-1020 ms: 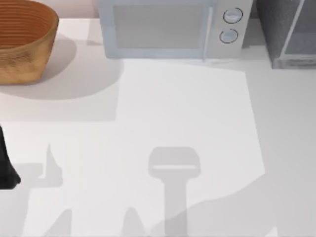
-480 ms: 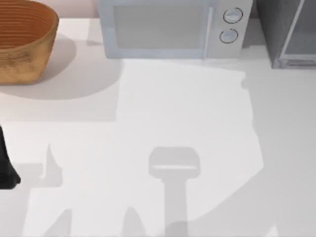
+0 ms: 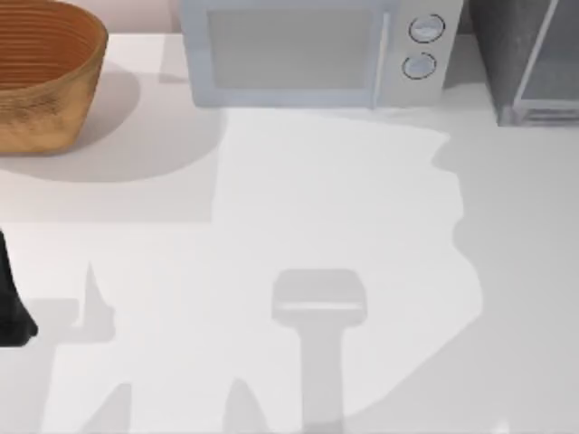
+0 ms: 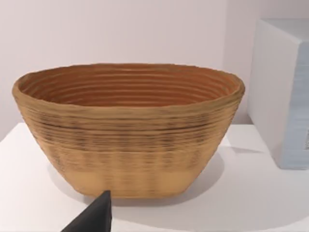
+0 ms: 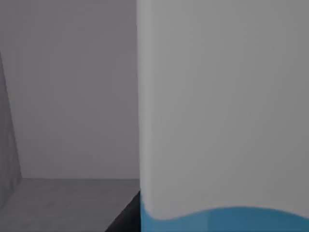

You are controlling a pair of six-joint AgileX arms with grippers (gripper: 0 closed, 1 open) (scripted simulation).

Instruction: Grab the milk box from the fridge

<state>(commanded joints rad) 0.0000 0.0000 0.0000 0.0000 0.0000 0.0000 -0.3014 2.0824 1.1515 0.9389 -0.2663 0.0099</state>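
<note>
The milk box looms very close in the right wrist view, white with a light-blue band low on its side. It stands inside the fridge's grey interior. A dark part of my right gripper shows right beside the box's edge. In the top view the fridge is a dark grey speckled cabinet at the back right, with its pale framed door panel. My left arm is parked at the table's left edge, and a dark tip of my left gripper shows in the left wrist view.
A white microwave with two round knobs stands at the back centre, just left of the fridge. A brown wicker basket sits at the back left. The white table carries broad arm shadows on its right side.
The shadow on the table's right side has changed shape, with a notch now showing near the fridge. The left arm has not moved.
</note>
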